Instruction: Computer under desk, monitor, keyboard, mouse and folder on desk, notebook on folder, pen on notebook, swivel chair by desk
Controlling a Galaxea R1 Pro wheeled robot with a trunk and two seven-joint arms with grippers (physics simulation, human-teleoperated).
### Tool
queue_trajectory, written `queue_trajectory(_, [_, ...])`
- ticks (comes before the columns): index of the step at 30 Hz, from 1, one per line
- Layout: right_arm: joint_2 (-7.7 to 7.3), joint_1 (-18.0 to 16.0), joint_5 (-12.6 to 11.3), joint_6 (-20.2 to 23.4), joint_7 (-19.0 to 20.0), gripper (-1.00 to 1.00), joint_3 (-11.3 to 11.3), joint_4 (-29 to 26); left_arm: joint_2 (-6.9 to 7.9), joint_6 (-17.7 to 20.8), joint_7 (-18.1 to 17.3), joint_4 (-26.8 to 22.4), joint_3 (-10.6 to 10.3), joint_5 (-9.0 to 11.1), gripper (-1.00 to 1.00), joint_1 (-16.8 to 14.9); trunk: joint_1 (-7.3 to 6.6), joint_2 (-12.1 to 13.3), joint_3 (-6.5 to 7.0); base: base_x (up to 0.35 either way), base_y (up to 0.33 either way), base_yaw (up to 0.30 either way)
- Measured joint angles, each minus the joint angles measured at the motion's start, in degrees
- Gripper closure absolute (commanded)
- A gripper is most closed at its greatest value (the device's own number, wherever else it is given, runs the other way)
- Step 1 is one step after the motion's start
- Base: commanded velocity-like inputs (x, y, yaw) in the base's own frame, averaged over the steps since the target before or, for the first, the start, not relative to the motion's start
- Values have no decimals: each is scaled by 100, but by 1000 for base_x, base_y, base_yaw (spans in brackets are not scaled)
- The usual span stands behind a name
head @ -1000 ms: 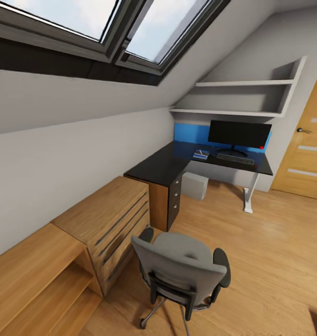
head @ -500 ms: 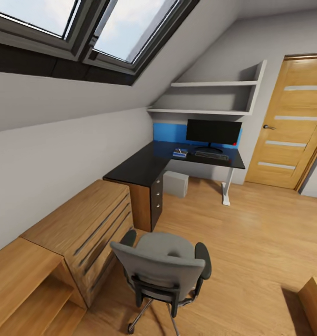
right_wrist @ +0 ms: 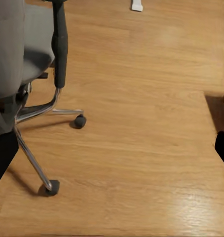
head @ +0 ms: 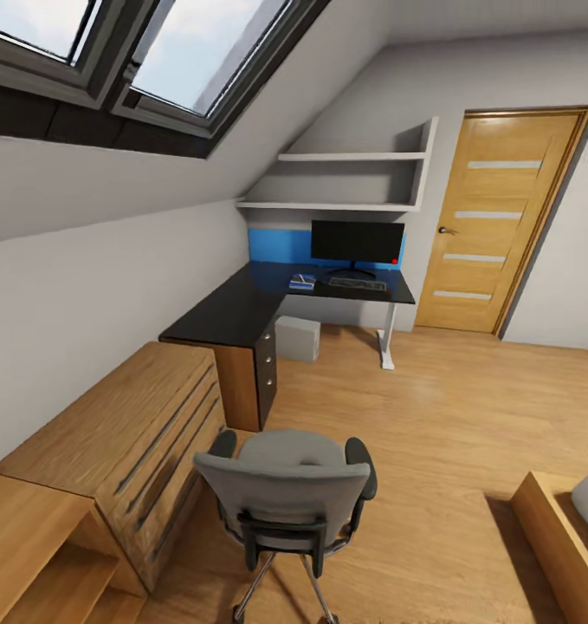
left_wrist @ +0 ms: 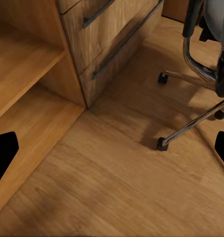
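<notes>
From the head, we see the chair point(head: 287, 494) well short of the desk point(head: 242, 308), where monitor point(head: 357, 242), keyboard point(head: 357, 283) and folder point(head: 302, 282) sit; the computer point(head: 297, 338) stands underneath. Our left wrist sees chair wheels over wood floor point(left_wrist: 116, 177), left gripper point(left_wrist: 112, 150) fingers spread wide. Our right wrist sees the chair's armrest, right gripper point(right_wrist: 112, 153) likewise apart.

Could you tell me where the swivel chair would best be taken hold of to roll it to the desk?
Probably the top edge of the swivel chair backrest, from behind: its back faces the robot and its seat faces the desk, so a push there should roll it forward. The black armrests at either side are an alternative.
</notes>
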Motion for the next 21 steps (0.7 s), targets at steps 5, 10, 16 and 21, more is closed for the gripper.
queue_trajectory(5, [0, 1, 0, -1, 0, -100, 3, 1, 0, 0, 0, -1, 0, 0, -100, 0, 0, 0, 0, -112, 309, -297])
queue_trajectory(10, [0, 0, 0, 1, -3, -100, 0, -3, 0, 0, 0, 0, 0, 0, -100, 0, 1, 0, 0, -162, 296, -296])
queue_trajectory(16, [2, -3, -2, 34, -8, -100, -2, 0, 0, 0, 0, -3, 0, 2, -100, 1, 1, 1, 0, -199, 276, -107])
queue_trajectory(21, [7, -3, -4, 41, -8, -100, -2, 1, 1, 0, 0, -3, 0, 2, -100, 1, 1, 1, 0, -205, 273, -22])
